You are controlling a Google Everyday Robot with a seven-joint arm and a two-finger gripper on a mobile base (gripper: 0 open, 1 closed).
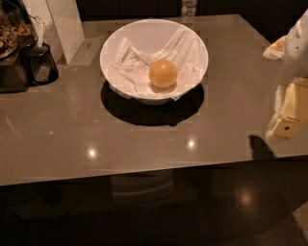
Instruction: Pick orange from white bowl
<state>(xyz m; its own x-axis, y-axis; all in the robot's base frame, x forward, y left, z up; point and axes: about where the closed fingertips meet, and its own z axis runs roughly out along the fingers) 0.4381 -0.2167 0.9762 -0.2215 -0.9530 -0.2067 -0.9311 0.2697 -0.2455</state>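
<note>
The orange is round and orange-yellow. It lies inside the white bowl on crumpled white napkin, right of the bowl's middle. The bowl stands at the back middle of the grey table. My gripper hangs at the right edge of the view, over the table's right front part, well to the right of the bowl and apart from it. Its pale yellow finger points down and nothing shows in it.
A small dark cup and a dark appliance stand at the back left. A white upright panel stands behind them. A bottle stands behind the bowl. The table's front edge runs across the lower view.
</note>
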